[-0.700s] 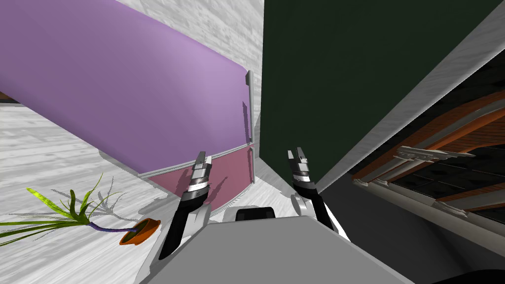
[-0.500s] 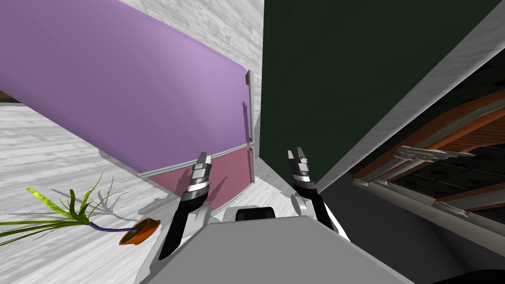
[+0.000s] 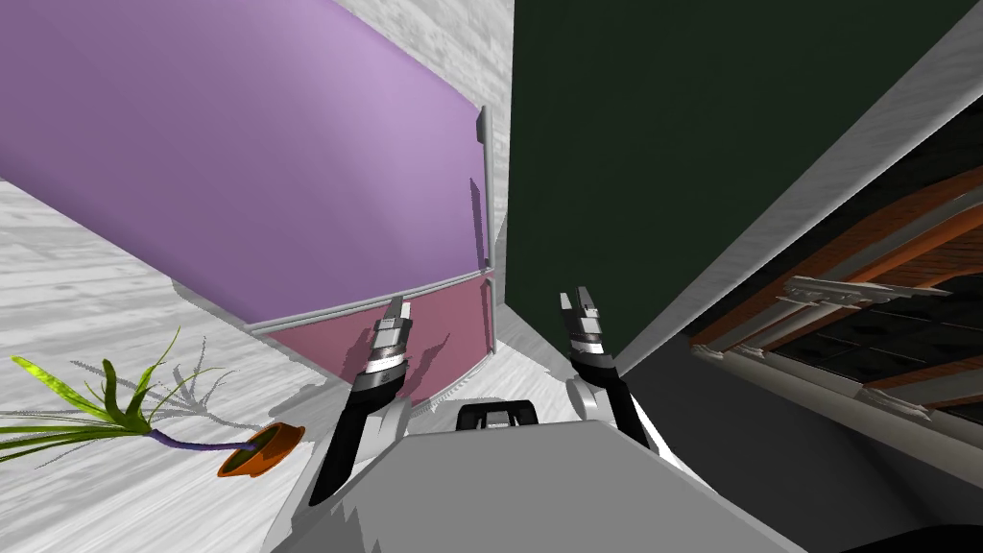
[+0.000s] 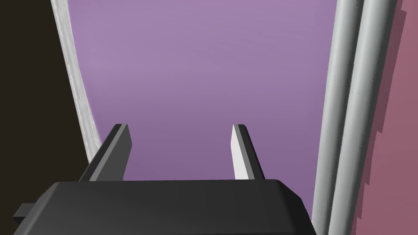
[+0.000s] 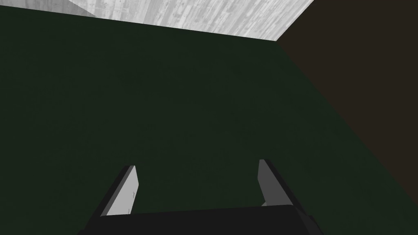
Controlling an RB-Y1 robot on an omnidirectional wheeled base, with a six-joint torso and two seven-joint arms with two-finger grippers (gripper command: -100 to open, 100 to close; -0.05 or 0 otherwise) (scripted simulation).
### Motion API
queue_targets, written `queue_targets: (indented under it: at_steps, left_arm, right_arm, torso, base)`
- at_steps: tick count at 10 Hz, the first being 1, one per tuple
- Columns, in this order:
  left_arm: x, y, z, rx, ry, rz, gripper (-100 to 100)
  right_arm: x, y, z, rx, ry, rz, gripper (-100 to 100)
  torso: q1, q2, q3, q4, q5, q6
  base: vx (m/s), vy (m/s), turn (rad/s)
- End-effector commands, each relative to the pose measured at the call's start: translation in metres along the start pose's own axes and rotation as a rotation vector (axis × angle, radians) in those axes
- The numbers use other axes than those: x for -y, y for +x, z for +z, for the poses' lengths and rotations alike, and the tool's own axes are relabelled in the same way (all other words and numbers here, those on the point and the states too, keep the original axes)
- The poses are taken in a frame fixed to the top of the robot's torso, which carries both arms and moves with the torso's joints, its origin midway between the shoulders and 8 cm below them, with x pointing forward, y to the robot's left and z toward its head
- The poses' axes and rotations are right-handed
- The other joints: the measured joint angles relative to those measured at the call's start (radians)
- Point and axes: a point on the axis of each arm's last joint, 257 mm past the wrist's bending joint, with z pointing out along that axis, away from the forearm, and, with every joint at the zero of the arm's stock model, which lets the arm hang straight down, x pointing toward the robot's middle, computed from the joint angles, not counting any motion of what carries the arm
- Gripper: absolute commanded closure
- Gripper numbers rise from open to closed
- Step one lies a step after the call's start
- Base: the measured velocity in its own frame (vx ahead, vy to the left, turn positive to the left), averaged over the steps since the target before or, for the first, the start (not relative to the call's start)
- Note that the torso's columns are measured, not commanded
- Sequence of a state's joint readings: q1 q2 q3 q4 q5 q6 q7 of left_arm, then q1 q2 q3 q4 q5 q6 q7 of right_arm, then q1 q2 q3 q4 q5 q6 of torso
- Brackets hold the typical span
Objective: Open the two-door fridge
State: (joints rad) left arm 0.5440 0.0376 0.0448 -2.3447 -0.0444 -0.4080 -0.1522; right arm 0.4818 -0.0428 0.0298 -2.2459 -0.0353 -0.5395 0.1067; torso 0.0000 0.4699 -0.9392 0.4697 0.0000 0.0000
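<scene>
The fridge has a large purple upper door [image 3: 288, 173] and a smaller pink lower door [image 3: 451, 326], split by a grey band [image 3: 365, 305]. A grey handle [image 3: 487, 192] runs along the upper door's right edge. My left gripper [image 3: 398, 309] hangs open just in front of the band, a little left of the handle's lower end. In the left wrist view its fingers [image 4: 241, 151] stand apart before the purple door [image 4: 204, 73], with the grey band [image 4: 351, 102] and pink door [image 4: 400, 122] beside them. My right gripper [image 3: 576, 300] is open, facing a dark green wall [image 5: 163, 102].
The dark green wall [image 3: 672, 144] rises right beside the fridge's handle side. A potted plant [image 3: 144, 422] in an orange pot [image 3: 259, 451] lies on the pale floor to the left. A brick building front with pale columns shows at the far right.
The whole head view has shifted: I have moved slightly, so the fridge looks larger and the plant sits further left. Both arms keep their pose relative to my chest.
</scene>
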Motion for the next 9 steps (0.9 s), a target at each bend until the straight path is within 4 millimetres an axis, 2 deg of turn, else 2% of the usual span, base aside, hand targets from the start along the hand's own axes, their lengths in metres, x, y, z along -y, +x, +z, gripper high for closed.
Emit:
queue_targets:
  at_steps: [1,2,3,5,8,9]
  left_arm:
    - [0.0,0.0,0.0,0.0,0.0,0.0,0]
    - [0.0,0.0,0.0,0.0,0.0,0.0,0]
    - [0.004,0.007,0.007,-0.03,0.02,-0.013,-100]
    - [0.01,0.015,0.018,-0.063,0.047,-0.034,-100]
    - [0.023,0.031,0.039,-0.128,0.097,-0.075,-100]
    - [0.025,0.031,0.04,-0.128,0.103,-0.077,-100]
  right_arm:
    - [0.0,0.0,0.0,0.0,0.0,0.0,0]
    - [0.0,0.0,0.0,0.0,0.0,0.0,0]
    - [0.0,0.0,0.0,0.0,0.0,0.0,0]
    - [0.0,0.0,0.0,0.0,0.001,0.0,0]
    - [0.0,0.0,0.0,0.0,0.001,0.0,0]
    - [0.0,0.0,0.0,0.0,0.001,0.0,0]
  torso:
    - [0.0,0.074,-0.148,0.074,0.0,0.0]
    - [0.0,0.148,-0.295,0.148,0.0,0.0]
    - [0.0,0.221,-0.443,0.221,0.0,0.0]
    - [-0.001,0.264,-0.532,0.264,0.0,0.0]
    - [0.0,0.268,-0.537,0.268,0.0,0.0]
    - [0.0,0.268,-0.537,0.268,0.0,0.0]
  base:
    - [0.0,0.0,0.0]
    - [0.0,0.0,0.0]
    - [0.013,-0.009,0.01]
    - [0.015,-0.018,0.008]
    - [0.02,-0.026,0.01]
    - [0.015,-0.019,0.003]
